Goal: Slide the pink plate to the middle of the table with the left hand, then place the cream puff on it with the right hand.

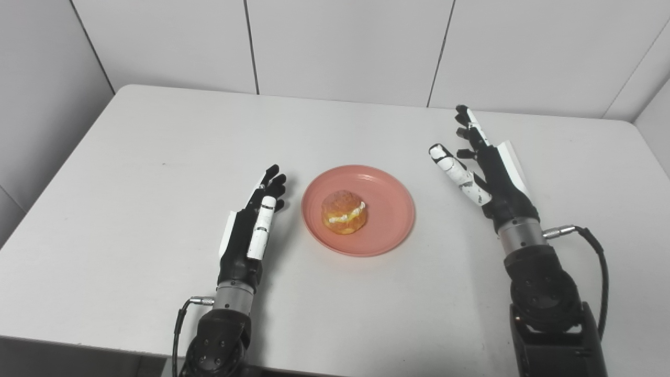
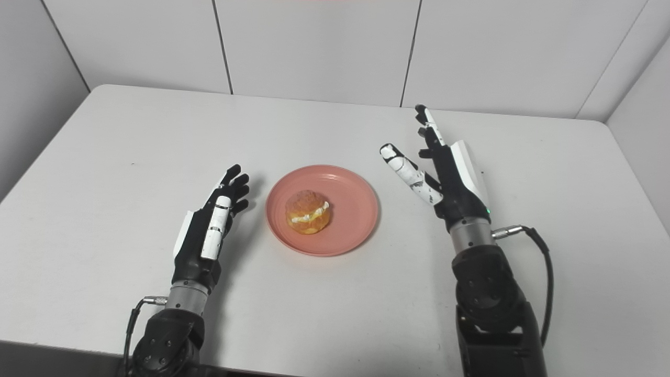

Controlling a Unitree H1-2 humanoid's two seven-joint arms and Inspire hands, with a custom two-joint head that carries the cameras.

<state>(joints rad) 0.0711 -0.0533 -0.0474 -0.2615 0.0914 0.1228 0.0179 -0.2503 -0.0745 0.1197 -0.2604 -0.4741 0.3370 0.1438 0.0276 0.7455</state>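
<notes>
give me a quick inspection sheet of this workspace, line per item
surface: white table, matte, no spills seen
job's things: pink plate near the middle; cream puff sits on it
clutter: nothing seen
hands: left hand open, beside the plate, apart from it; right hand open, raised, holding nothing
cables: black cable loops at the right wrist; another cable at the left wrist
surroundings: white wall panels behind the table
</notes>
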